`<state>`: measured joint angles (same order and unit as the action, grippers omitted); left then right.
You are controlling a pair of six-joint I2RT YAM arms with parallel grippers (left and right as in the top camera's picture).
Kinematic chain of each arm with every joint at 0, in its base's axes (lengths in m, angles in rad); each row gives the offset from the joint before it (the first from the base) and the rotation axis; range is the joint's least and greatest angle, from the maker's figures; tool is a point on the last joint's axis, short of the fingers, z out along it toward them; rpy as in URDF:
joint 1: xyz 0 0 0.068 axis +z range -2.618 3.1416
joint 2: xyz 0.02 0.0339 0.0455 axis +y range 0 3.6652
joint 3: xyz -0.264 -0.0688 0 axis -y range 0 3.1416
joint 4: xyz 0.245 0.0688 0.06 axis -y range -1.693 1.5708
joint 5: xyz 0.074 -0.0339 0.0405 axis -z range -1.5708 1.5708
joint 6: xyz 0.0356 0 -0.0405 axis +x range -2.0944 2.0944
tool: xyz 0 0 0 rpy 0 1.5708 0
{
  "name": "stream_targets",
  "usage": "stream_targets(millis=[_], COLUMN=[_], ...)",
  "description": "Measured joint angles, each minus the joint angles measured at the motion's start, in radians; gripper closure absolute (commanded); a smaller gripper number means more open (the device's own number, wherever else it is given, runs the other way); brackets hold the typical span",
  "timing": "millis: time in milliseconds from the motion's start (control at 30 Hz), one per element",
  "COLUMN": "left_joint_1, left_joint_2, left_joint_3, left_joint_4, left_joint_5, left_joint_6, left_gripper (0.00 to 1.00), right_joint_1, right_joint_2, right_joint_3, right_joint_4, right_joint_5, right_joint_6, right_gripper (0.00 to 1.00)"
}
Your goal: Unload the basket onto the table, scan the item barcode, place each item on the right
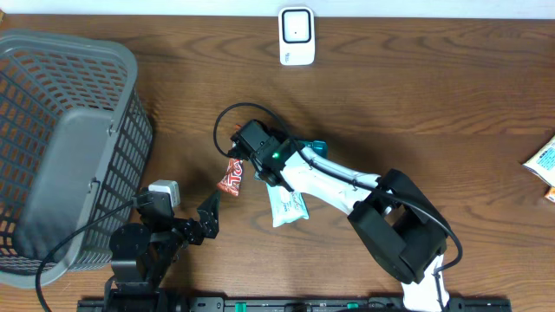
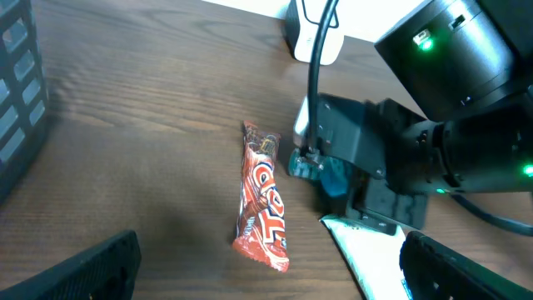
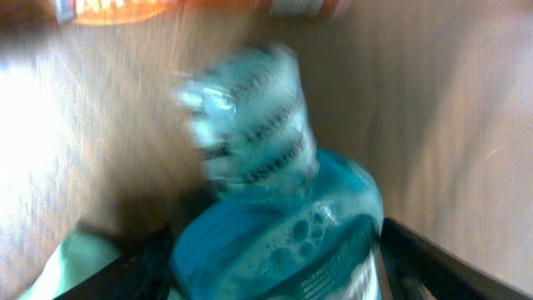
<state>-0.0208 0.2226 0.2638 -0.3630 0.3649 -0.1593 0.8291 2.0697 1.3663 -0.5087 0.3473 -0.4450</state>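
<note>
While the right gripper is reaching down over the middle of the table, its own wrist view is coming through so blurred that I cannot tell how wide its jaws are standing or whether they are gripping anything. A teal object is filling the space between its two dark fingers, too smeared to name. Just beyond those fingers, the red snack bar is lying flat on the wood, its upper end sitting close against the gripper's tip. Whether the two are touching I cannot tell.

A white packet is lying just to the right of the bar, partly passing under the right arm's pale link.

The left gripper is hanging near the table's front edge, just below the bar, with its jaws spread fully wide and nothing between them. Its camera is looking along the bar toward the right gripper.

Farther out, the barcode scanner is standing at the table's far edge, well apart from the bar. A grey mesh basket is occupying the left side of the table, and a yellow and blue packet is lying at the right edge, partly cut off by the frame.
</note>
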Motion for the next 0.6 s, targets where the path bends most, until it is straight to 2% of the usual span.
stream_targets(millis=[100,233,367,500,600], left_joint_1=[0.0,0.0,0.0,0.0,0.0], left_joint_2=[0.0,0.0,0.0,0.0,0.0], left_joint_3=[0.0,0.0,0.0,0.0,0.0], left_joint_4=[0.0,0.0,0.0,0.0,0.0], left_joint_5=[0.0,0.0,0.0,0.0,0.0], left_joint_6=[0.0,0.0,0.0,0.0,0.0], left_gripper=[0.01,0.01,0.01,0.01,0.01], right_joint_1=[-0.021,-0.035,-0.049,-0.063,-0.079], right_joint_2=[-0.003,-0.002,0.001,0.014,0.035], right_joint_3=[0.011,0.015,0.016,0.065,0.108], right_joint_4=[-0.085,-0.095,-0.122,-0.236,-0.318], right_joint_5=[-0.045,-0.065,-0.129,-0.208,-0.3], right_joint_6=[0.031,0.057,0.079,0.079,0.077], right_gripper=[0.52,0.55,0.65,0.67,0.73])
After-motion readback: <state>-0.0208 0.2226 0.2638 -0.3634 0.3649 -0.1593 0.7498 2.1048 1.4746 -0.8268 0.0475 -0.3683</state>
